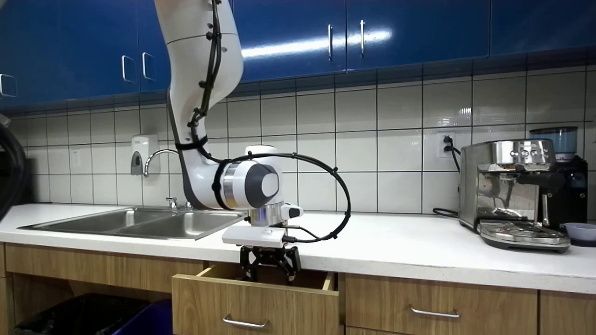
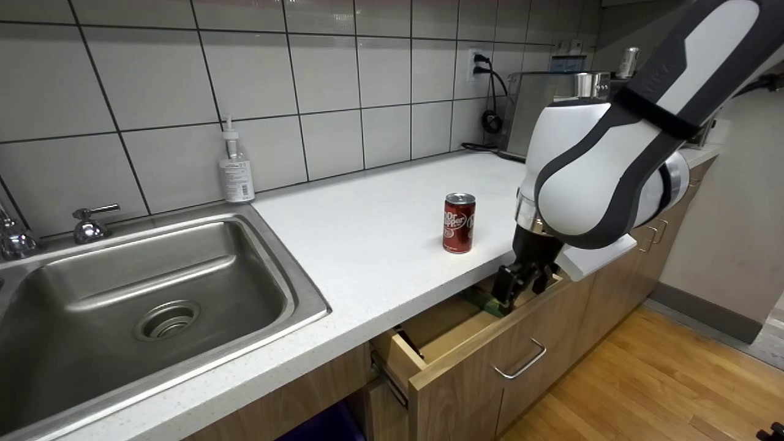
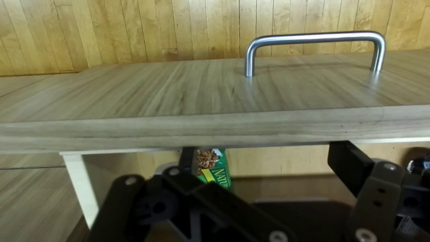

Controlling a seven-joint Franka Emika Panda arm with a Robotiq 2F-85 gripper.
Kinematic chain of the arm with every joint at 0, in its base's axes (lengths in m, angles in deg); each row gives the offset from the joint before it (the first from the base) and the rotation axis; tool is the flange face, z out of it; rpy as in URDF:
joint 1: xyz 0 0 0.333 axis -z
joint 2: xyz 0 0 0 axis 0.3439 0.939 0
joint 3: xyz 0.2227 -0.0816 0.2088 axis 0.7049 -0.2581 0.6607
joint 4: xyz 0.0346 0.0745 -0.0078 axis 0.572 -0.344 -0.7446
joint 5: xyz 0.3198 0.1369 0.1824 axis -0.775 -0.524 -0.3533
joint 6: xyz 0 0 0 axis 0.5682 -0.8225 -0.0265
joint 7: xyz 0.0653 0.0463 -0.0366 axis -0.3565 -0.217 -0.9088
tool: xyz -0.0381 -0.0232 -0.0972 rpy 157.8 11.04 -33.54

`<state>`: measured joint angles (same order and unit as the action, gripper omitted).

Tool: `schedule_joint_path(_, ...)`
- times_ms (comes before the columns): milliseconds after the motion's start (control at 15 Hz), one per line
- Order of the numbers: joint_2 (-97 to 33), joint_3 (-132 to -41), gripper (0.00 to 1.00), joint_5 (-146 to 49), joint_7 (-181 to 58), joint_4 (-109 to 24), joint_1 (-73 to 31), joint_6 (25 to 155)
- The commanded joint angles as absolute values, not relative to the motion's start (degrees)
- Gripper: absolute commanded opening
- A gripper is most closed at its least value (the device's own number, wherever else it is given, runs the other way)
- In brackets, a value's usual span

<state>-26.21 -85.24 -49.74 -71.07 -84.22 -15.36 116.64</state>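
Note:
A wooden drawer [image 1: 256,304] stands pulled out below the counter, seen in all views. My gripper [image 1: 271,278] points down into it, just behind its front panel, with nothing between its spread fingers [image 3: 349,164]. Whether a finger touches the panel I cannot tell. Inside the drawer lies a green bag [image 3: 218,168] with a picture of nuts. It sits by the left finger in the wrist view, partly covered by that finger. In an exterior view the bag [image 2: 484,300] shows beneath the gripper [image 2: 522,298]. The drawer's metal handle [image 3: 315,38] is on the outer face, apart from the gripper.
A red soda can [image 2: 459,226] stands upright on the white counter [image 2: 367,226]. A steel sink [image 2: 300,288] and a soap bottle [image 2: 237,171] are beside it. An espresso machine [image 1: 507,186] stands farther along. Dark items [image 3: 418,164] lie at one drawer end. Blue cabinets [image 1: 288,42] hang above.

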Motion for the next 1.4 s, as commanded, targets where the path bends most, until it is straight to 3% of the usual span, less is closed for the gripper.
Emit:
schedule_joint_path(0,-29.73,-83.78,1.0,-51.25,-72.4,-88.79,-14.19,115.53)
schedule_joint_path(1333,-34.49,-83.09,1.0,-54.78,-71.65,-96.65,-14.52,116.23)
